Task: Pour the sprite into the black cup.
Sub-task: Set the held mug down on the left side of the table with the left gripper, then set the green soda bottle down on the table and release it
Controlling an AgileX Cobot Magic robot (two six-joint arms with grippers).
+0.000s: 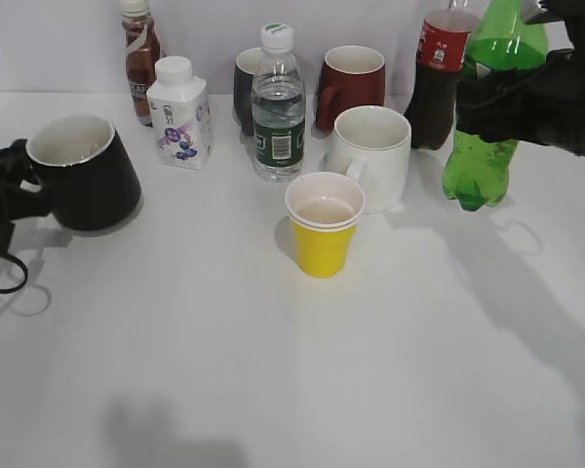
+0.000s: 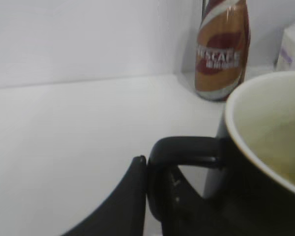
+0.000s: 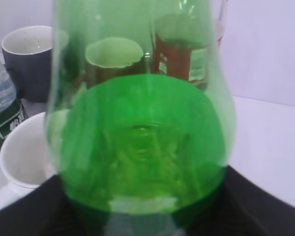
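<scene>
- Sprite [image 1: 491, 117] hangs off the table at far right, clamped in my right gripper [image 1: 526, 102], clear for carrying.
- Black cup [image 1: 83, 174] sits far left; my left gripper [image 1: 5, 190] pinches its handle, steadying it.

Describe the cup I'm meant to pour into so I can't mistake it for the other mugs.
Look at the far left of the white table, away from the back row of bottles and mugs. The black cup sits there alone, tilted, with the left claw on its loop handle. It is the only wide matte black mug with a white inside; the red mug and dark grey mug stand upright at the back.
</scene>
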